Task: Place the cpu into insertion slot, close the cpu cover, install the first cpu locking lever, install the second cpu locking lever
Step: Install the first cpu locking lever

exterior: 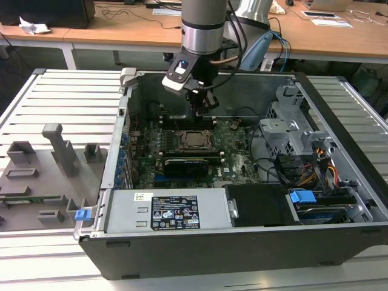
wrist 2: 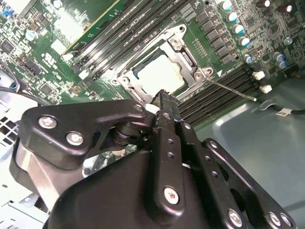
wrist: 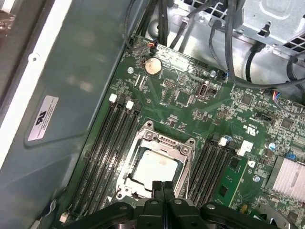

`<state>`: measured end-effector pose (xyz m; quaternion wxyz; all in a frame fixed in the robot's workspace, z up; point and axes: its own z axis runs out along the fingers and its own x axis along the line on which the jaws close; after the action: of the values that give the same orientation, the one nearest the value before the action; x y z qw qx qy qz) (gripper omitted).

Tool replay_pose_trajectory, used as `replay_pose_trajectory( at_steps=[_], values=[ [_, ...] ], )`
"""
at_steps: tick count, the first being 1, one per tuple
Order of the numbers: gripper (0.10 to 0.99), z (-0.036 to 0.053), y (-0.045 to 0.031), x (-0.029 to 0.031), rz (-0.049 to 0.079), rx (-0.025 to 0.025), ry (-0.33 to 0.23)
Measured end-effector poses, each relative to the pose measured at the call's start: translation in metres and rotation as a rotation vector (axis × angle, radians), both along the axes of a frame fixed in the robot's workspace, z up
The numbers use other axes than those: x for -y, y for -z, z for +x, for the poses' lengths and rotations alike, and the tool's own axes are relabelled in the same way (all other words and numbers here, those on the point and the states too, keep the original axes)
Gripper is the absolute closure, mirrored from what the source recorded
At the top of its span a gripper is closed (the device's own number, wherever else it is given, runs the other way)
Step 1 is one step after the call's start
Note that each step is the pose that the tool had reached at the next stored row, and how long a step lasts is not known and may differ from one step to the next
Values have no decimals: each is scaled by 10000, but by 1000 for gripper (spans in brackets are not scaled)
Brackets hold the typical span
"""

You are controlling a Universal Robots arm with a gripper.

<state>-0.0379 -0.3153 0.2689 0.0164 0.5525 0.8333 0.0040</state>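
We see one open computer case lying flat with the motherboard facing up. One cpu lies flat, metal face up, seated in the insertion slot. It is square, so it has no long axis, and its edges run parallel to the memory slots. One cpu cover lies down over it, framing the face.

Two banks of memory slots flank the socket, one on each side, with their long axes along it. One thin locking lever sticks out over one bank in the second wrist view.

One gripper hangs just above the socket, fingers pressed together with nothing visible between them. Their tips hide one edge of the socket in both wrist views.

Around it:
- one black card just beside the socket
- one power supply
- one drive cage
- one coin cell
- black cables draped near the board's edge
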Motion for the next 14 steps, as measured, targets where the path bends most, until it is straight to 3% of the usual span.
replay_pose_trajectory(
  at_steps=[8, 14],
  values=[
    [980, 0, 0, 0, 0, 1, -2038],
    [980, 0, 0, 0, 0, 0, -3107]
  ],
)
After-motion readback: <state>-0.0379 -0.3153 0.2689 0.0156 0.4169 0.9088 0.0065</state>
